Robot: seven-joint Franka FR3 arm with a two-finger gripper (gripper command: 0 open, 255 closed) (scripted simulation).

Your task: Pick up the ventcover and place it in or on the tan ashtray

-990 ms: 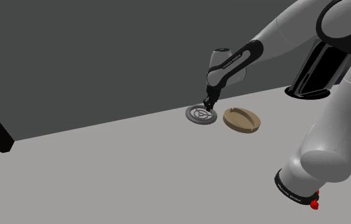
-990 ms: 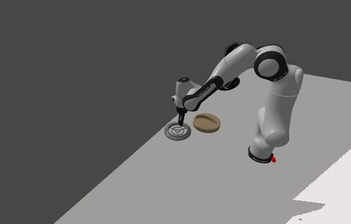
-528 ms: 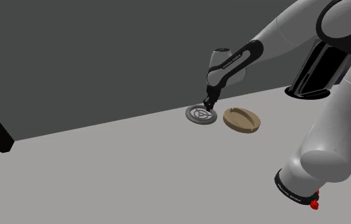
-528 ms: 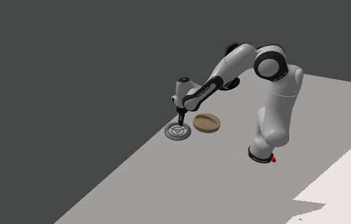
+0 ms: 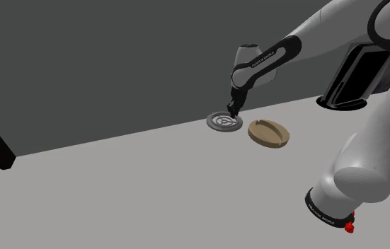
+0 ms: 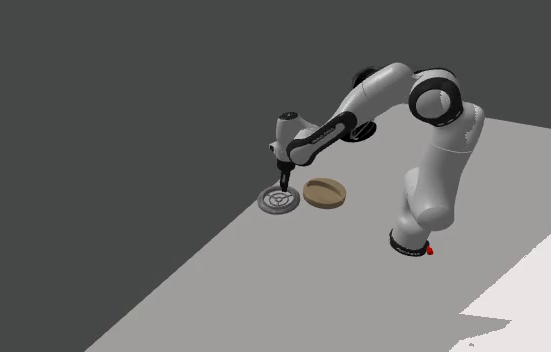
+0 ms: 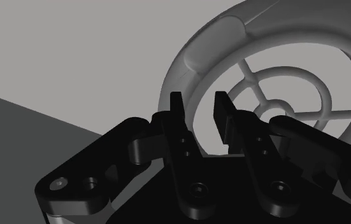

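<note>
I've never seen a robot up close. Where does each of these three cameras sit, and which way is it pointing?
Shoulder view: beside and slightly behind the robot, looking down over the grey surface; the white arm reaches up-left to the vent cover and tan ashtray.
Second exterior view: farther off and high, looking down on the whole arm, base to end effector.
Wrist view: on the hand, looking along its two black fingers at the vent cover's ring.
Shared: both outside views show the vent cover beside the ashtray, apart.
</note>
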